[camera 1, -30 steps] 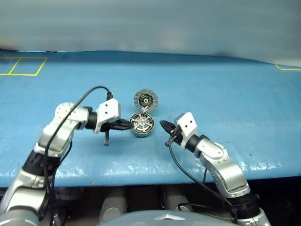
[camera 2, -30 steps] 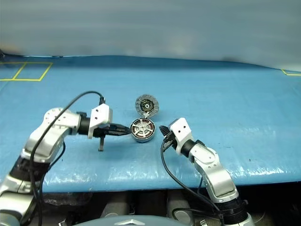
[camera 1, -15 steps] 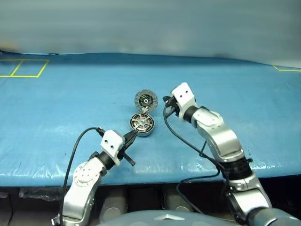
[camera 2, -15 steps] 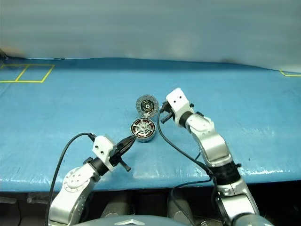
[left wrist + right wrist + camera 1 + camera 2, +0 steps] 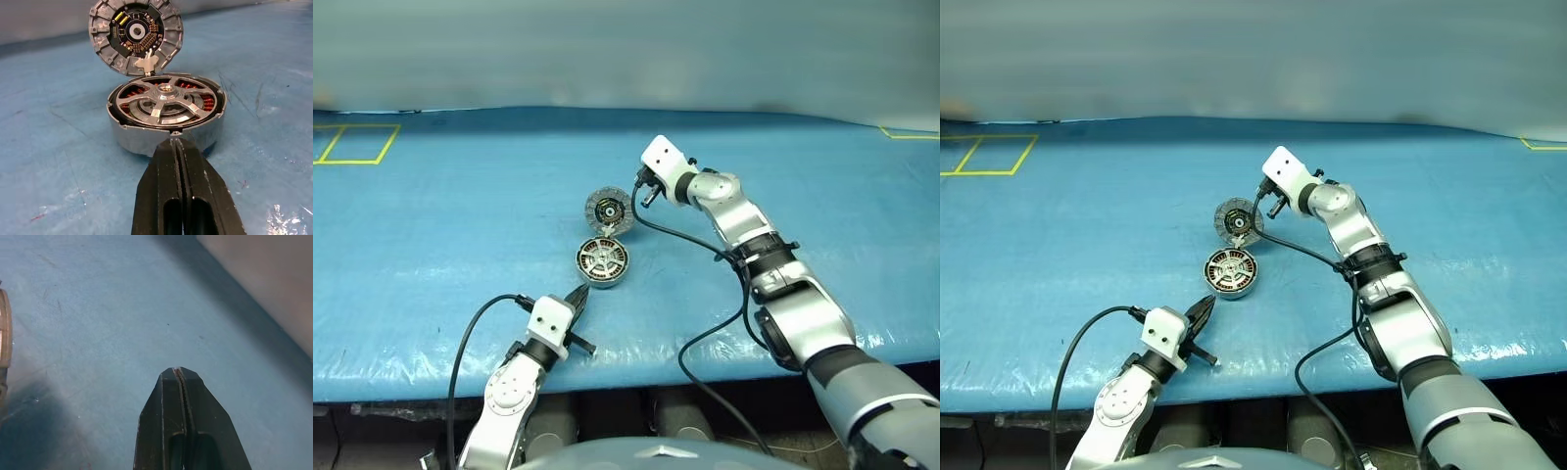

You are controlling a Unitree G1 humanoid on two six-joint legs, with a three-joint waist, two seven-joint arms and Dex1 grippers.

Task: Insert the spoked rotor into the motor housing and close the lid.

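Nearest the table's front edge, the left gripper [image 5: 578, 295] is held low and about level with its fingers pressed together on nothing, tips aimed at the near wall of the motor housing [image 5: 166, 128] and just short of it. The spoked rotor [image 5: 167, 98] is already seated inside the copper windings, and the lid [image 5: 608, 210] is propped up open at the housing's far side. Farther back, the right arm is stretched out over the blue table [image 5: 822, 206], its gripper [image 5: 1262, 189] also pinched closed and empty, still moving beyond and to the right of the lid.
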